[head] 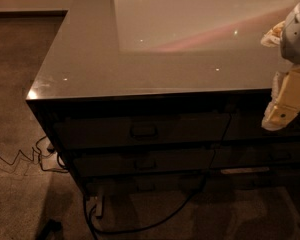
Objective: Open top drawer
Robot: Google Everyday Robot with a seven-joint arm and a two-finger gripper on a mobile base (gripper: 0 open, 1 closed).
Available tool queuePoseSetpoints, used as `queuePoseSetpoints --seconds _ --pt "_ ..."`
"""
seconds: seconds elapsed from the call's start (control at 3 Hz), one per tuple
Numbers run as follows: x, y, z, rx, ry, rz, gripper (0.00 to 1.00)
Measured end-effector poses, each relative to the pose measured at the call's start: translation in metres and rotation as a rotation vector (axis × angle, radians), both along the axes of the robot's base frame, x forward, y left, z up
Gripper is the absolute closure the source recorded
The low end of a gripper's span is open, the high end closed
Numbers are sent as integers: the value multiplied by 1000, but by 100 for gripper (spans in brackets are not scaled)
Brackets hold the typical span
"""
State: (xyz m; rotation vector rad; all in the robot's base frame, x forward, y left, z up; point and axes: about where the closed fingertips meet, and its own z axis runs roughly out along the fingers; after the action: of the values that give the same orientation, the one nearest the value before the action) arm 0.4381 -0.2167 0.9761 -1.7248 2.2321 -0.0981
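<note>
Glossy countertop (85, 59) fills my view, the top drawer (95, 132) shut beneath its front edge, my gripper (283, 109) hanging off right, clear of the handle (143, 130), fully open.

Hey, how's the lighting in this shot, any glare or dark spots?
Camera view: dim, warm light; a broad pale glare on the glossy grey countertop; the wide dark top drawer sits in shadow; the cream claw at the right edge is lit.
</note>
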Motion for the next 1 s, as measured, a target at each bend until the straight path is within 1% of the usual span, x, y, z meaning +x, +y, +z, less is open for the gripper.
queuePoseSetpoints --seconds 0.33,0.67,1.0 --pt "0 0 0 0 0 0 0" --pt "1 6 -1 -20 -34 33 0" --pt "-1 19 -13 -60 -84 133 0"
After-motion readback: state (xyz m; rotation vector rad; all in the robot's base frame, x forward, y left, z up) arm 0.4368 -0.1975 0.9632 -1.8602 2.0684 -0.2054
